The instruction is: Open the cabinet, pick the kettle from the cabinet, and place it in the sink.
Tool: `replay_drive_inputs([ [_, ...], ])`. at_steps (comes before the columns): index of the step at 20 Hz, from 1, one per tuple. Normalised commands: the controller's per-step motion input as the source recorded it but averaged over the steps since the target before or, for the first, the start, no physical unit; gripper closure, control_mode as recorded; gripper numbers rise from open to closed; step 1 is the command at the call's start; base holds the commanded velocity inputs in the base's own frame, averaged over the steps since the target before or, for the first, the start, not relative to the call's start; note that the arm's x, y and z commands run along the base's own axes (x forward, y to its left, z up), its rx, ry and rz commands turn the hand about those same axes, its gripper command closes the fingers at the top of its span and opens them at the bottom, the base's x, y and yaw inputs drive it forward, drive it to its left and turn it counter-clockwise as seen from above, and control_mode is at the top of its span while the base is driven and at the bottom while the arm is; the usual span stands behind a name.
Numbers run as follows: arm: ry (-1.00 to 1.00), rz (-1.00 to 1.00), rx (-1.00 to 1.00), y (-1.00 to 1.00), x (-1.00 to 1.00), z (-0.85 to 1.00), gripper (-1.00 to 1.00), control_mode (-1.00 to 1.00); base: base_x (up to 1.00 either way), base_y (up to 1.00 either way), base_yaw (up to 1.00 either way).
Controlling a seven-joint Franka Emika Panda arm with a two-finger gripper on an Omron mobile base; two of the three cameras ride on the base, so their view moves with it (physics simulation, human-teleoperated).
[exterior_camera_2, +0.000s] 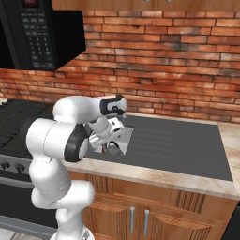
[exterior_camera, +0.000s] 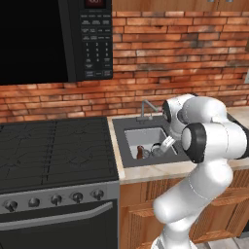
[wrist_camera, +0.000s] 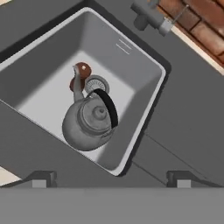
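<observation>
Looking down from the hand, you see the kettle (wrist_camera: 89, 120) sitting upright inside the sink (wrist_camera: 140, 74), beside the drain (wrist_camera: 97, 84). Your tool (wrist_camera: 110, 179) hangs above it, spread wide and holding nothing.

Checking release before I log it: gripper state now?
Gripper: open, holding nothing; kettle sits free in the sink below it.
</observation>
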Motion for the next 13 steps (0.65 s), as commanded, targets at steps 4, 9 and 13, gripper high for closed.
replay_drive_inputs([
  [4, 0.1, -0.06, 0.07, 0.02, 0.0, 0.62, -1.0, -1.0, 0.0, 0.0, 0.0],
  [9, 0.1, -0.12, 0.06, 0.08, 0.0, 0.64, -1.0, -1.0, 0.0, 0.0, 0.0],
  [13, 0.19, -0.17, 0.05, 0.07, 0.01, 0.6, -1.0, -1.0, 0.0, 0.0, 0.0],
])
